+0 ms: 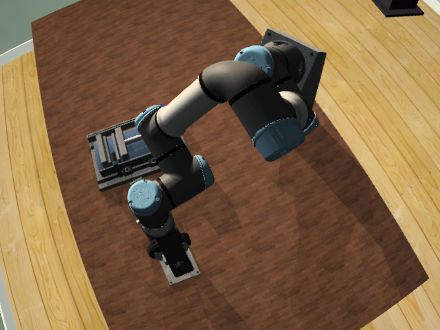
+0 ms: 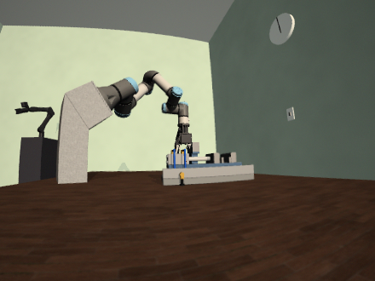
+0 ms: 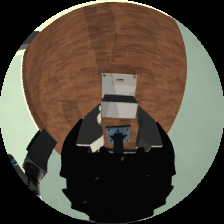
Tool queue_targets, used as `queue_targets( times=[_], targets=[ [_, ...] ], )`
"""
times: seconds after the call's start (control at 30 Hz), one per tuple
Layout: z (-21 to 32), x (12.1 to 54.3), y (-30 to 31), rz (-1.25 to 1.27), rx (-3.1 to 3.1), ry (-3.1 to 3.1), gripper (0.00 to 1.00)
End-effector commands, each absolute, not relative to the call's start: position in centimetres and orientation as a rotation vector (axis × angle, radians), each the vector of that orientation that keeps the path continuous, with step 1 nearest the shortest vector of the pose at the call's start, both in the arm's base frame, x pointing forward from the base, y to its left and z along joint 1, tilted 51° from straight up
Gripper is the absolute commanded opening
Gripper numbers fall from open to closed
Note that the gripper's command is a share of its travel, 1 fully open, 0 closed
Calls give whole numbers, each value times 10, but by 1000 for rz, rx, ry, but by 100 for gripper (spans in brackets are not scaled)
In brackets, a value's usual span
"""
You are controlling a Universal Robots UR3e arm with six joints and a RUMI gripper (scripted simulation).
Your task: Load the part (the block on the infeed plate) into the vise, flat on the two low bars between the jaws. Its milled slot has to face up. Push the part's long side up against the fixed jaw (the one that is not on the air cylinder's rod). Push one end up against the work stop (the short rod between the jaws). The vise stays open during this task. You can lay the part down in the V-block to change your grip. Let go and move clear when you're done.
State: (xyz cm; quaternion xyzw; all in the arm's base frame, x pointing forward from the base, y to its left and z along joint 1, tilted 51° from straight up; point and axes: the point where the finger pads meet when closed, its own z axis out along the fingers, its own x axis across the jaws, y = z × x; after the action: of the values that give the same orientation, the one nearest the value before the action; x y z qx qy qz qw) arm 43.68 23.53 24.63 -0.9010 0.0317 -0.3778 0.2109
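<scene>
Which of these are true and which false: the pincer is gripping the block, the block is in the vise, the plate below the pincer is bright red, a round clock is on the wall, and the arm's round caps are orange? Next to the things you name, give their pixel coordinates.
1. The pincer (image 1: 172,252) (image 2: 184,149) (image 3: 118,105) is gripping the block (image 3: 119,110). True.
2. The block is in the vise (image 1: 122,170) (image 2: 222,171). False: it is between the pincer's fingers, over the infeed plate (image 1: 167,273) (image 3: 119,85).
3. The plate below the pincer is bright red. False: it is pale grey.
4. A round clock (image 2: 279,31) is on the wall (image 2: 341,106). True.
5. The arm's round caps (image 1: 145,195) (image 2: 176,92) are orange. False: they are light blue.
</scene>
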Motion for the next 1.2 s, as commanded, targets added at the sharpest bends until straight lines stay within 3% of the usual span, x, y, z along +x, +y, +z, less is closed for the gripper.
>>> queue_targets(
  times=[0.0, 1.17],
  targets=[
    [255, 428, 231, -1052, -2502, 86, 0],
    [309, 368, 200, -1052, -2502, 86, 0]
  ],
)
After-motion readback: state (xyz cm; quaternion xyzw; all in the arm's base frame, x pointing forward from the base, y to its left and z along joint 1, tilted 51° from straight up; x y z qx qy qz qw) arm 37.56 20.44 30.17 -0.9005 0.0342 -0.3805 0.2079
